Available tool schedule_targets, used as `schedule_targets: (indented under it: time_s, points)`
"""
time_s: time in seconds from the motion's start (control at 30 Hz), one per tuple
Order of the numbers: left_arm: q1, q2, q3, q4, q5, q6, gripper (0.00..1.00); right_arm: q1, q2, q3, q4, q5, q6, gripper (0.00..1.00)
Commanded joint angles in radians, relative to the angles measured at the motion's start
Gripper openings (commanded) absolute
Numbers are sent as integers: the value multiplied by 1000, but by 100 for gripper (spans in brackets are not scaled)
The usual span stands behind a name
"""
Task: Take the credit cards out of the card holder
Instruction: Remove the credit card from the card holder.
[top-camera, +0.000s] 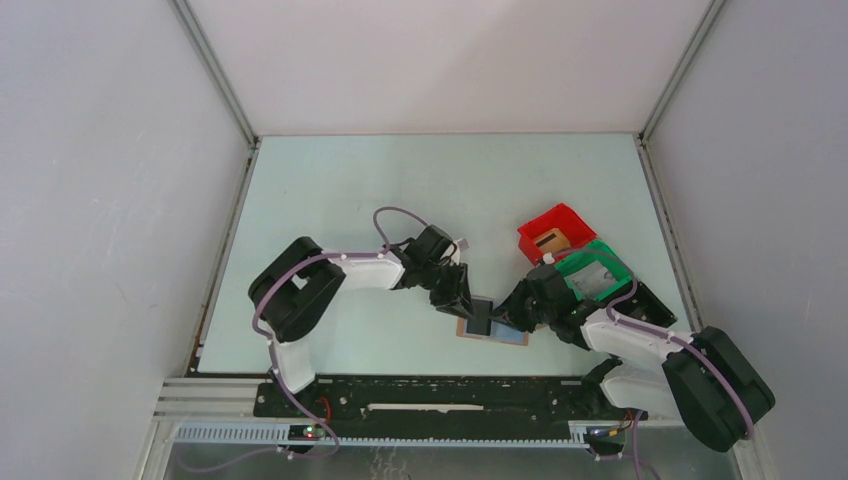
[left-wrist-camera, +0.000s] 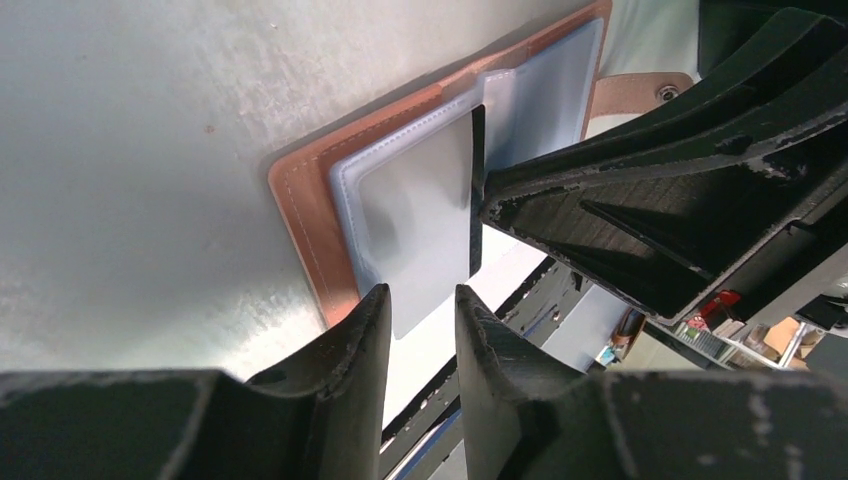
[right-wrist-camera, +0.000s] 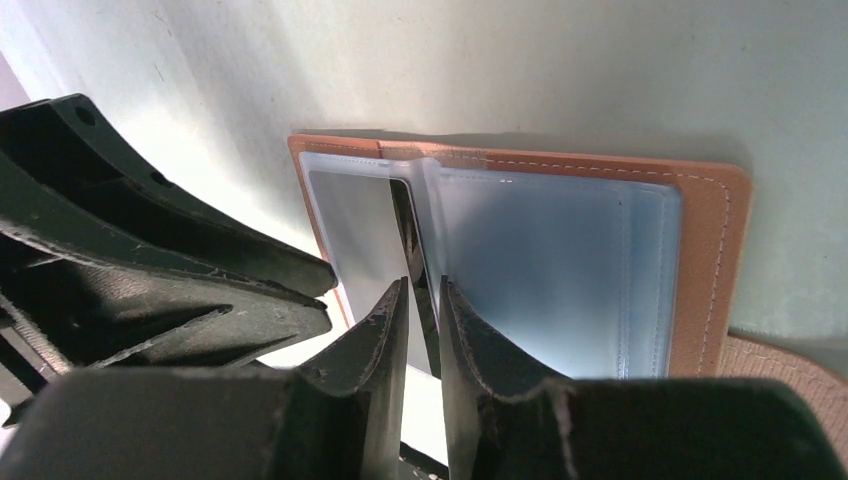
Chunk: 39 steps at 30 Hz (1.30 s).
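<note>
The tan-brown card holder (top-camera: 506, 336) lies open near the table's front edge, blue-grey panels up, and also shows in the left wrist view (left-wrist-camera: 310, 230) and the right wrist view (right-wrist-camera: 712, 260). A dark card (top-camera: 480, 318) stands up out of its left panel; its grey face shows in the left wrist view (left-wrist-camera: 420, 220). My right gripper (right-wrist-camera: 423, 285) is slightly open around the card's edge (right-wrist-camera: 413, 240) and shows from above (top-camera: 512, 318). My left gripper (top-camera: 467, 304) hovers at the card's other side, its jaws a narrow gap apart (left-wrist-camera: 420, 300).
A red bin (top-camera: 555, 232) with a brown item inside and a green bin (top-camera: 597, 270) stand right of the holder, behind my right arm. The holder's side tab (left-wrist-camera: 640, 90) sticks out on its right. The table's front edge is just below the holder.
</note>
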Motion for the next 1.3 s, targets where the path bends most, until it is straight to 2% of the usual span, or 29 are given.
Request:
schedule_targets:
  time_s: [0.0, 0.3, 0.47, 0.63, 0.77, 1.27]
  points:
    - [-11, 29, 30, 49, 27, -11, 35, 2, 8, -15, 22, 9, 11, 26]
    - [-15, 67, 37, 45, 29, -18, 34, 0, 2, -29, 33, 3, 29, 27]
    - [-16, 72, 35, 44, 27, -18, 34, -22, 1, -86, 140, -59, 71, 24]
    - [-16, 92, 34, 36, 19, -22, 33, -41, -30, -149, 225, -91, 111, 10]
    - [-16, 97, 32, 31, 8, -27, 33, -52, -76, -163, 195, -84, 106, 0]
    - [-2, 108, 10, 43, -2, -51, 33, -126, -268, -184, -30, -77, 15, 0]
